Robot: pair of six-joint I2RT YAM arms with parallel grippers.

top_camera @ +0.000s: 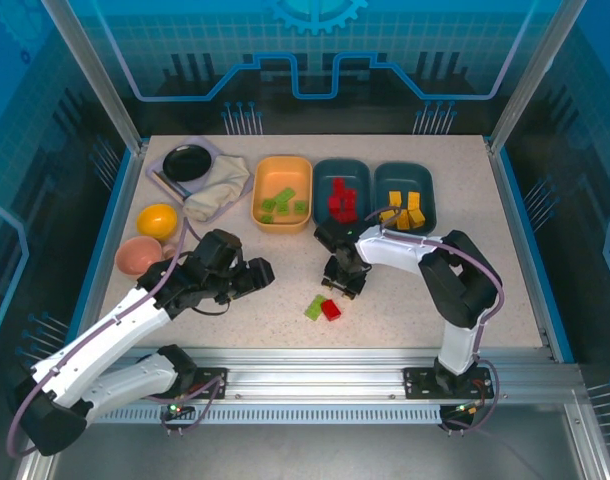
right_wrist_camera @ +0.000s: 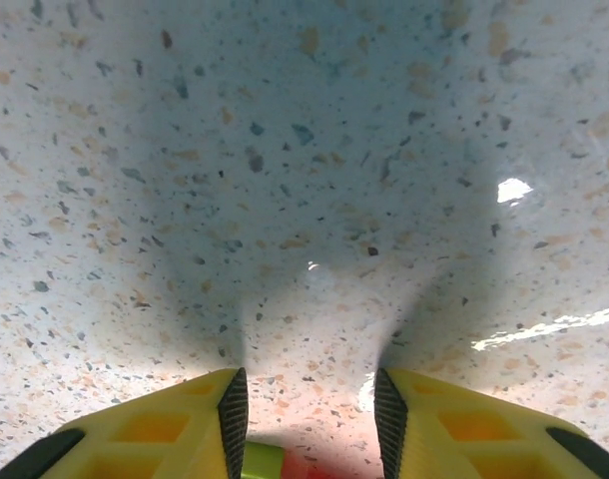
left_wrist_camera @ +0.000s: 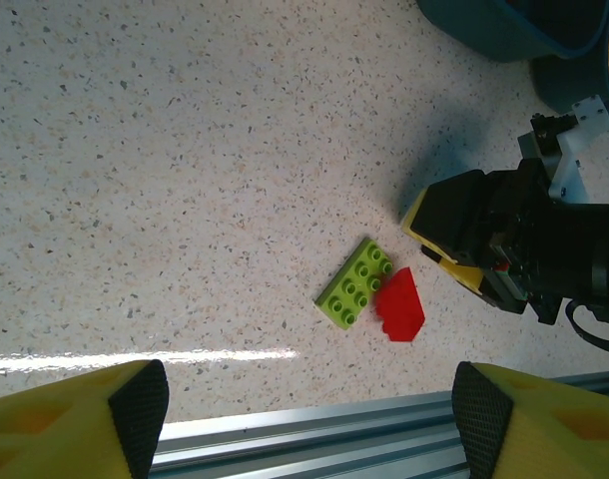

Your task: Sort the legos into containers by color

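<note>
My right pincer (right_wrist_camera: 309, 384) stands partly spread, nothing between its pads, close over the speckled table (top_camera: 395, 312). A green brick (left_wrist_camera: 354, 284) and a red brick (left_wrist_camera: 398, 304) lie touching just beside its tip, cut to slivers at my wrist view's bottom edge. My left pincer (left_wrist_camera: 309, 399) is spread wide and empty. Open tabletop surrounds the pair, and the metal rail (left_wrist_camera: 384, 439) runs near. Other bricks lie in the yellow tray (top_camera: 282, 160) and two teal trays (top_camera: 342, 163) at the back.

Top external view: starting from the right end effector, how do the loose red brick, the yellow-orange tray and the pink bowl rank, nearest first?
1. Red brick, just on the near side of the right end effector.
2. Yellow-orange tray, farther back and left.
3. Pink bowl, far left.
</note>
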